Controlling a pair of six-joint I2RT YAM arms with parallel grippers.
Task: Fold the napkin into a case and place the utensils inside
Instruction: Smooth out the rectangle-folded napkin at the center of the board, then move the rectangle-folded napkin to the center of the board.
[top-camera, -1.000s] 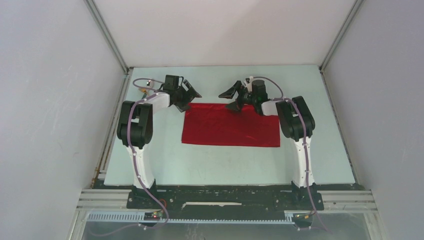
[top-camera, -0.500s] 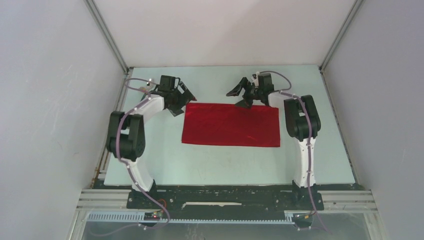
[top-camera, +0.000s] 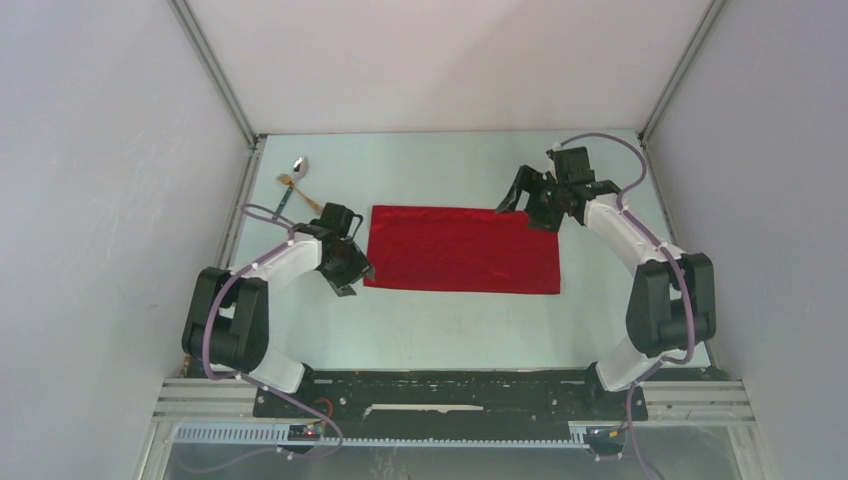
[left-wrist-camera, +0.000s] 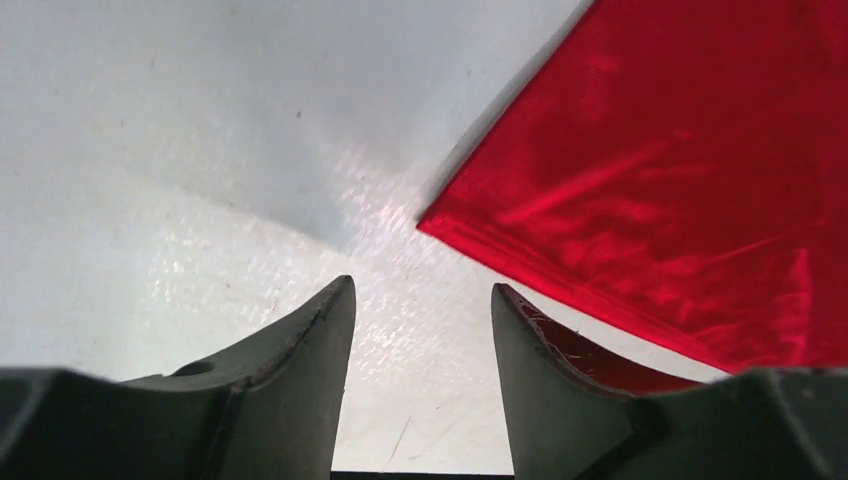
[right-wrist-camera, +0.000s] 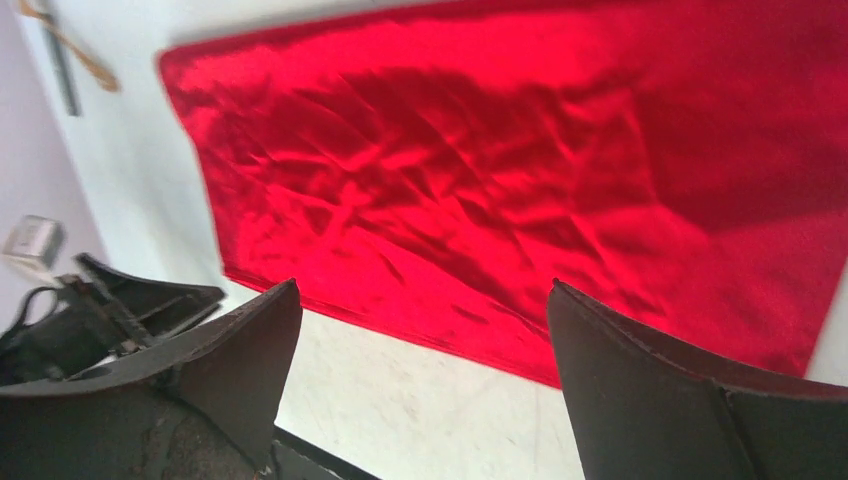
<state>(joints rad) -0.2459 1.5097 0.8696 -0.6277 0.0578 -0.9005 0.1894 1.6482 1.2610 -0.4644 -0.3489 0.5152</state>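
The red napkin (top-camera: 462, 250) lies flat on the table as a wide, creased rectangle. My left gripper (top-camera: 352, 268) is open and empty, low beside the napkin's near-left corner. In the left wrist view that corner of the napkin (left-wrist-camera: 680, 180) lies just ahead and to the right of the open gripper (left-wrist-camera: 420, 285). My right gripper (top-camera: 528, 203) is open and empty above the napkin's far-right corner. The right wrist view shows the napkin (right-wrist-camera: 480, 150) beyond the open gripper (right-wrist-camera: 422, 290). The utensils (top-camera: 293, 185) lie at the far left: teal-handled silver spoon, gold fork.
The pale table (top-camera: 450, 330) is walled by white panels at the back and both sides. Both arms bow outward towards the side edges. The utensils (right-wrist-camera: 65, 60) show at the top left of the right wrist view, with my left gripper's fingers (right-wrist-camera: 130, 300) below them.
Both arms swung outward. The left gripper moved from the napkin's far-left corner down to its near-left corner, uncovering the utensils. The right gripper moved right to the far-right corner.
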